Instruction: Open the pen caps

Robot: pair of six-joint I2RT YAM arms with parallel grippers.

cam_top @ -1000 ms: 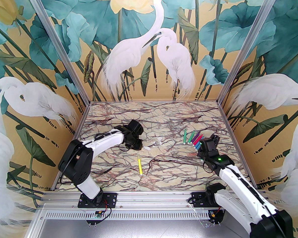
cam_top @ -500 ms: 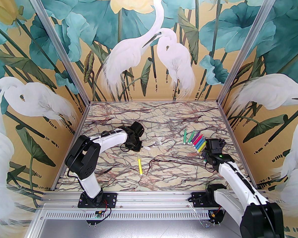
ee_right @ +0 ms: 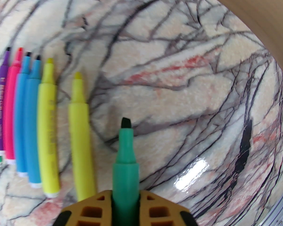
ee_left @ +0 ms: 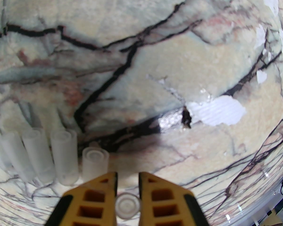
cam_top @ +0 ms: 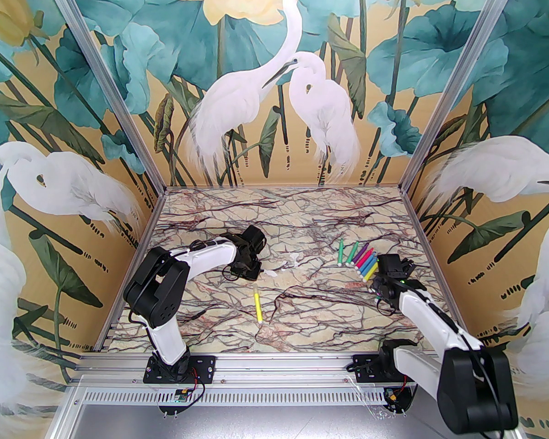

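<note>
In the left wrist view my left gripper (ee_left: 127, 176) is shut on a clear pen cap (ee_left: 127, 206) just above the marble. To its left several loose pen caps (ee_left: 63, 156) lie in a row, and one cap (ee_left: 95, 160) stands beside the left finger. My right gripper (ee_right: 126, 193) is shut on a teal-green pen (ee_right: 125, 154) with a bare dark tip. It hovers to the right of a row of uncapped pens (ee_right: 48, 131). From above, the left gripper (cam_top: 250, 269) is at centre left and the right gripper (cam_top: 379, 286) at the near end of the pen row (cam_top: 361, 261).
A yellow pen (cam_top: 258, 307) with its clear cap on lies alone in the middle of the table (cam_top: 329, 327). White torn patches (ee_left: 217, 113) mark the marble surface near the left gripper. The right wall (ee_right: 250, 6) stands close behind the right gripper.
The right gripper has moved slightly right, still at the near end of the pen row, and its elbow has swung toward the near edge. The left arm's elbow has shifted right; its gripper has barely moved.
</note>
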